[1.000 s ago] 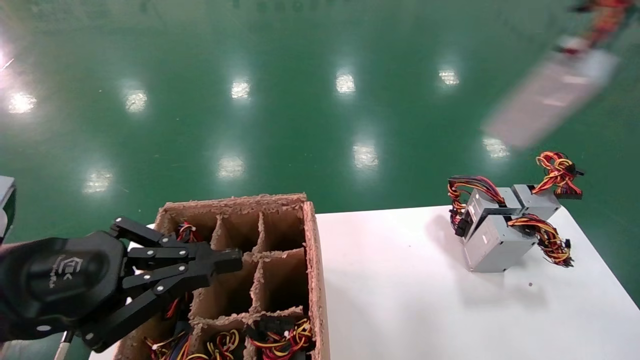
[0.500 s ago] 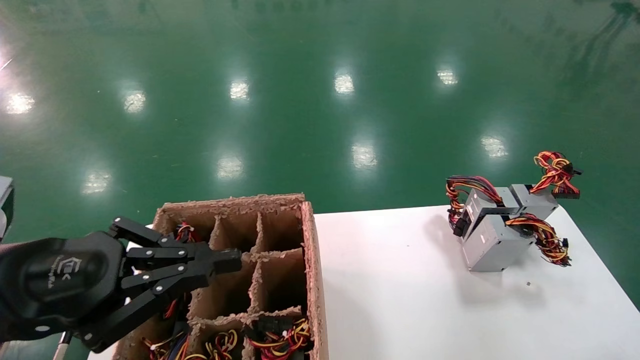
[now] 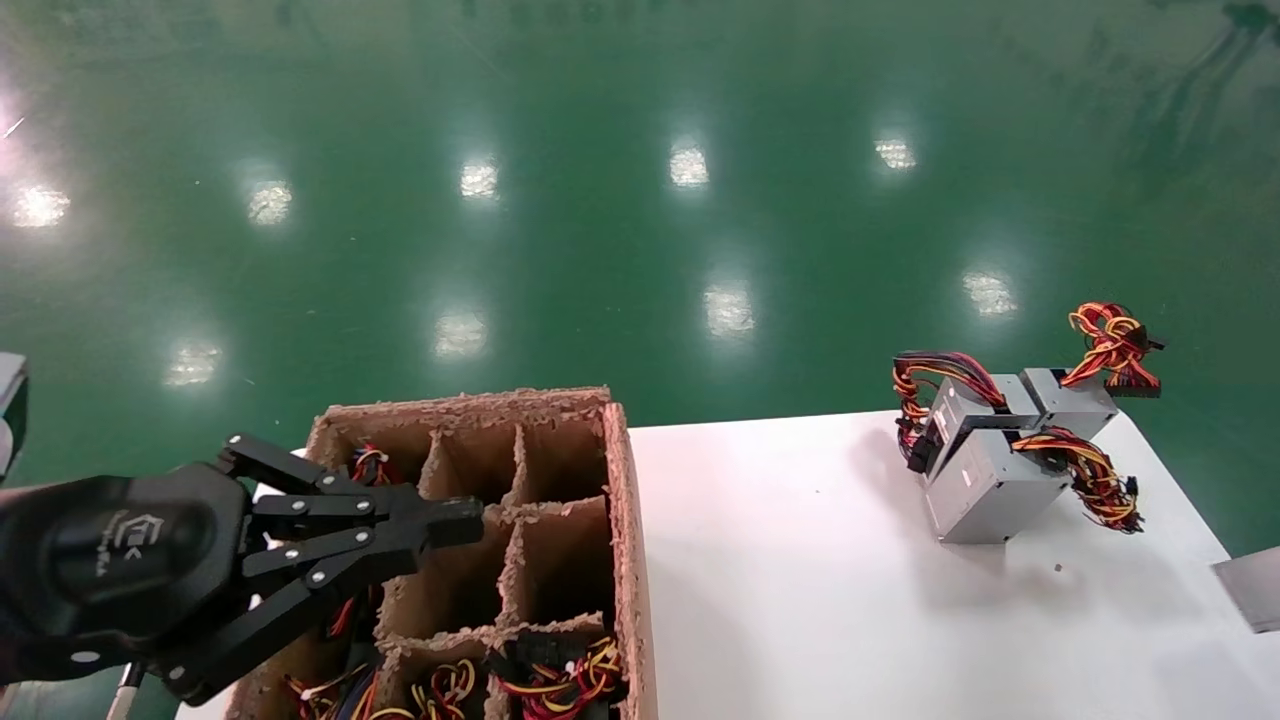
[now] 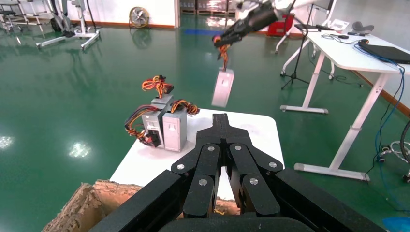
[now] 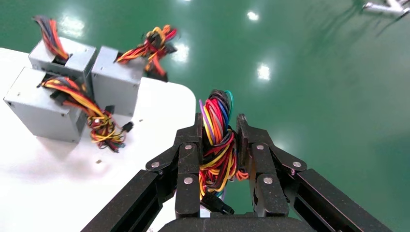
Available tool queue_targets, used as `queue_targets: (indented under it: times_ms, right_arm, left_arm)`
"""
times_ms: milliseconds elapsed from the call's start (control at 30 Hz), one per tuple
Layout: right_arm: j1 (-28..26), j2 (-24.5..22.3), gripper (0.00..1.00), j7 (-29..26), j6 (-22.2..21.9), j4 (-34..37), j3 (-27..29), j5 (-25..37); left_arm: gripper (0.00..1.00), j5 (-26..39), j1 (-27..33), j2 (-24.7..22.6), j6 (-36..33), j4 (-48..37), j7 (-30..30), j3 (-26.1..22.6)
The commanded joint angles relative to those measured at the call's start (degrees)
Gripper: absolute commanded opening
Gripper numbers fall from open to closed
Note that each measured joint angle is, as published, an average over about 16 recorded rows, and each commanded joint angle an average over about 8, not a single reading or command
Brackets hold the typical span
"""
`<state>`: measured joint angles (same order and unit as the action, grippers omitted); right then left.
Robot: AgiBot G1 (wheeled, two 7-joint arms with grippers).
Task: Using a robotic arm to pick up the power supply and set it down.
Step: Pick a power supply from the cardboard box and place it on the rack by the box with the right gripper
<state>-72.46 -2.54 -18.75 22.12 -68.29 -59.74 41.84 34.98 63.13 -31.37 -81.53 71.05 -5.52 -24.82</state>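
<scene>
Right wrist view: the right gripper (image 5: pixel 220 145) is clamped on the wire bundle (image 5: pixel 217 140) of the power supply (image 4: pixel 222 87), red, yellow, purple and blue strands squeezed between its fingers (image 5: pixel 187 159). From the left wrist view the grey box hangs in the air beyond the table's (image 3: pixel 800 600) far right edge; in the head view only its corner (image 3: pixel 1250 590) shows at the right. Three other supplies (image 3: pixel 990 470) sit at the table's far right. The left gripper (image 3: pixel 440 525), fingers together and empty, hovers over the cardboard crate (image 3: pixel 620 520) at the left.
</scene>
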Motion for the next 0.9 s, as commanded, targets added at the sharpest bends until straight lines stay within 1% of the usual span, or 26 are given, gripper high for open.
queue_targets:
  times_ms: [33, 200, 367, 667, 900]
  right_arm:
    - [0.7, 1.1, 0.00, 1.1, -2.3, 0.1, -2.3, -2.1]
    - [1.4, 6.7, 0.00, 6.0, -4.4, 5.0, -2.7, -5.8]
    - [1.5, 11.7, 0.00, 10.8, -3.2, 10.4, -0.7, -8.4]
    - [0.6, 21.1, 0.00, 22.0, 4.2, 23.4, 4.7, -12.2]
    - [-2.1, 27.1, 0.00, 29.5, 10.0, 35.3, 7.8, -13.1]
  left_arm:
    - [0.00, 0.0, 0.0, 0.0, 0.0, 0.0, 0.0, 0.0]
    - [0.00, 0.0, 0.0, 0.0, 0.0, 0.0, 0.0, 0.0]
    - [0.00, 0.0, 0.0, 0.0, 0.0, 0.0, 0.0, 0.0]
    - [0.00, 0.0, 0.0, 0.0, 0.0, 0.0, 0.0, 0.0]
    - [0.00, 0.0, 0.0, 0.0, 0.0, 0.0, 0.0, 0.0]
